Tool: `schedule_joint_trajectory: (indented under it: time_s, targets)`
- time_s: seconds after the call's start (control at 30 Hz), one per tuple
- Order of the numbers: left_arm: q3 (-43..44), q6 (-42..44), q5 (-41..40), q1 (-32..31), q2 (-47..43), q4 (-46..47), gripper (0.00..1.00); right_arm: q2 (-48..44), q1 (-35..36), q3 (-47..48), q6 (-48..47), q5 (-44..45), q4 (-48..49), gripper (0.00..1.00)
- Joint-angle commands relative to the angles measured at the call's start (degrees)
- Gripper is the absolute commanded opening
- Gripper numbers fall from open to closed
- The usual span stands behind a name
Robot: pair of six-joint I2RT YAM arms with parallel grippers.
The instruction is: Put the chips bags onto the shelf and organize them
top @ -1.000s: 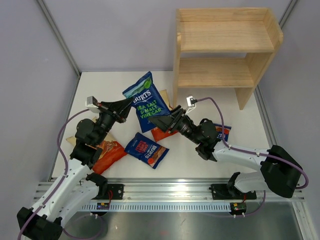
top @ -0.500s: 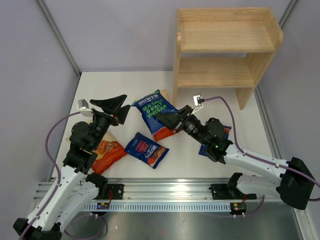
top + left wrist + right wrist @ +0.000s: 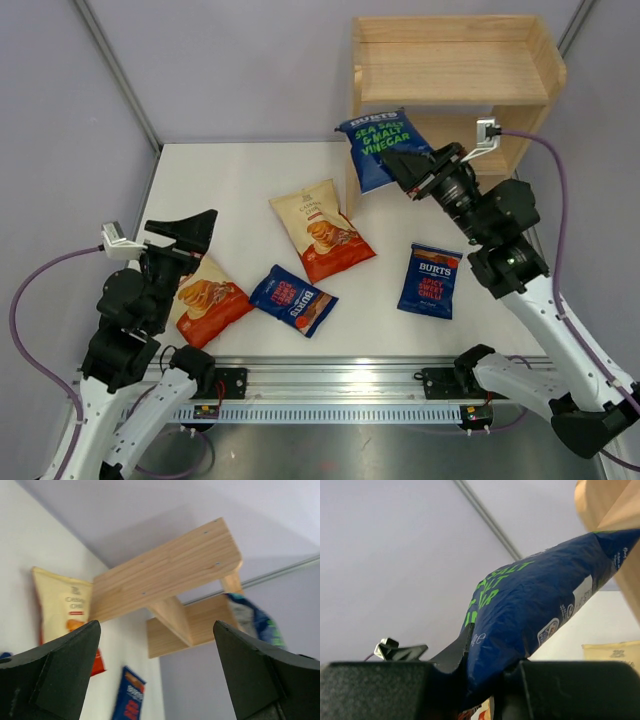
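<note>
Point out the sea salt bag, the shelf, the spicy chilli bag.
sea salt bag [image 3: 373, 143], top external view, green lettering.
shelf [image 3: 450, 72], top external view, top board.
spicy chilli bag [image 3: 431, 281], top external view, front centre.

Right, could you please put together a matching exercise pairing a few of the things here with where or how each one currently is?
Things:
1. sea salt and malt vinegar bag
2. spicy sweet chilli bag
3. left gripper

States:
A. open, holding nothing
B. lying flat on the table
C. clamped in the right gripper, raised in front of the shelf

Pairs: 1-C, 2-B, 3-A
</note>
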Motion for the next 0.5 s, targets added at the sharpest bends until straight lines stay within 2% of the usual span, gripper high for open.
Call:
schedule_joint_trajectory:
  time_s: [0.0, 0.1, 0.23, 0.27, 0.33, 0.47]
  targets:
    - [4.08, 10.01, -4.21, 0.08, -0.4, -8.37, 0.99, -0.73, -3.11, 10.35, -2.62, -1.88, -10.53, 0.16]
    - [5.75, 13.97, -3.78, 0.08, -0.05, -11.45, 0.99, 2.51, -6.71, 19.24, -3.15, -2.58, -17.82, 0.16]
    - [7.16, 18.37, -0.79, -0.01, 0.92, -12.69, 0.99, 7.61, -13.38, 27.86, -0.36, -7.39, -21.1, 0.15]
    - [7.69, 20.64, 0.35, 0.08, 1.27, -12.78, 0.99, 8.84, -17.92, 31.0, 0.7, -8.99, -21.54, 0.15]
    - [9.87, 22.59, 3.42, 0.08, 3.03, -13.83, 0.99, 12.1, -22.52, 33.75, 4.21, -13.37, -21.81, 0.15]
    - [12.16, 29.26, 11.77, 0.08, 4.52, -13.57, 0.99, 17.37, -33.4, 41.74, 5.89, -15.67, -25.5, 0.15]
